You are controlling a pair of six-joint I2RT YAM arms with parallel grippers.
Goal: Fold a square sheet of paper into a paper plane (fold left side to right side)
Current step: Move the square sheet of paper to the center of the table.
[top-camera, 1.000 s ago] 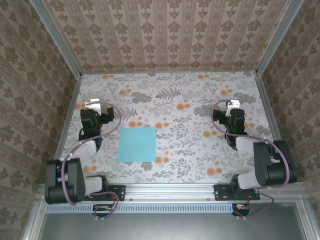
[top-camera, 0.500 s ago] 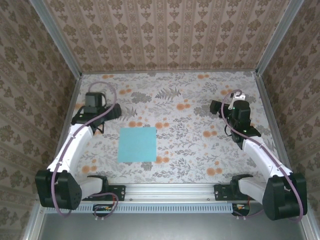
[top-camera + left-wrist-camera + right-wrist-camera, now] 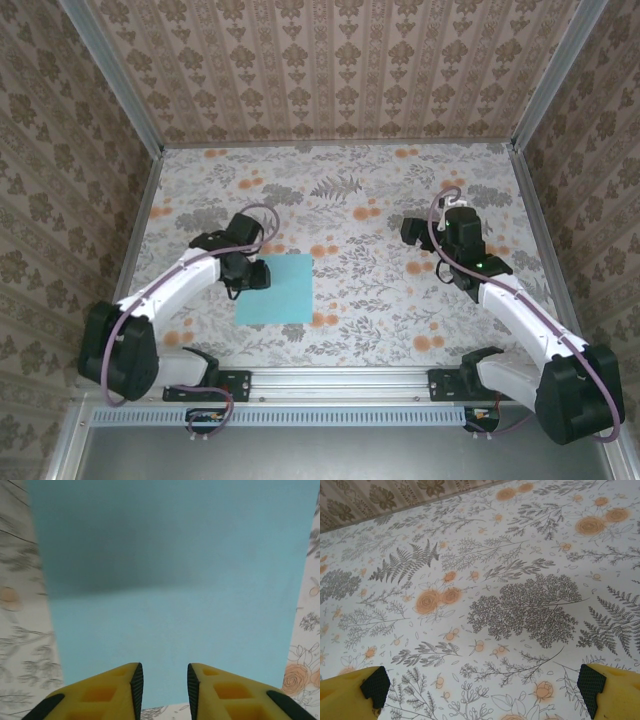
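The square sheet of paper [image 3: 280, 290], plain light blue, lies flat and unfolded on the floral table, left of centre. A paper plane is out of view. My left gripper [image 3: 255, 272] hovers low over the sheet's left edge, pointing almost straight down at it. In the left wrist view its yellow fingers [image 3: 117, 692] stand a narrow gap apart, open with nothing between them. The sheet [image 3: 170, 580] spreads out beyond them, and a strip of table shows at its near edge. My right gripper [image 3: 412, 232] is right of centre, well apart from the sheet. It [image 3: 482, 685] is wide open over bare table.
The floral table [image 3: 360, 200] is walled by patterned panels at the back and both sides. An aluminium rail [image 3: 340, 380] runs along the near edge with both arm bases on it. Open table lies between the sheet and the right arm.
My left arm swung from the far left of the table onto the sheet's left edge, and its jaws narrowed from wide open. My right gripper shifted slightly left.
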